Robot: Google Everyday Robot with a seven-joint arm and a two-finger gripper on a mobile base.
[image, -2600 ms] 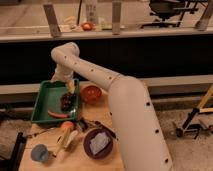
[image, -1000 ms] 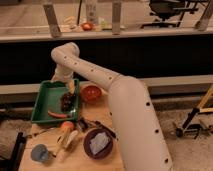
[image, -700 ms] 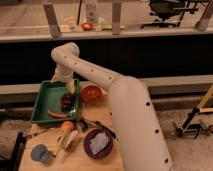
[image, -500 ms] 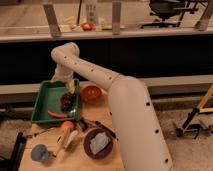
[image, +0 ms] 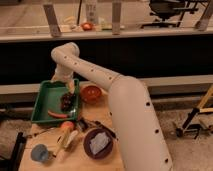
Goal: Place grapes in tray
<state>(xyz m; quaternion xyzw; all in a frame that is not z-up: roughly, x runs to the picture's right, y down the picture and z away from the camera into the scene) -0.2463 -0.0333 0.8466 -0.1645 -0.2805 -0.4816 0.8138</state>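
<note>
The grapes [image: 66, 100], a dark purple-red lumpy bunch, lie inside the green tray [image: 44, 97] near its right side. A long orange-red carrot-like item [image: 57, 114] lies in the tray's front part. My gripper [image: 70, 88] hangs at the end of the white arm, just above and behind the grapes, over the tray's right half. The arm reaches from the lower right up and over to the tray.
A red-orange bowl [image: 91, 93] stands right of the tray. A dark purple plate [image: 97, 143] with a pale cloth sits at the table front. An orange fruit [image: 67, 126], a yellowish item [image: 66, 141] and a grey-blue cup [image: 40, 153] lie front left.
</note>
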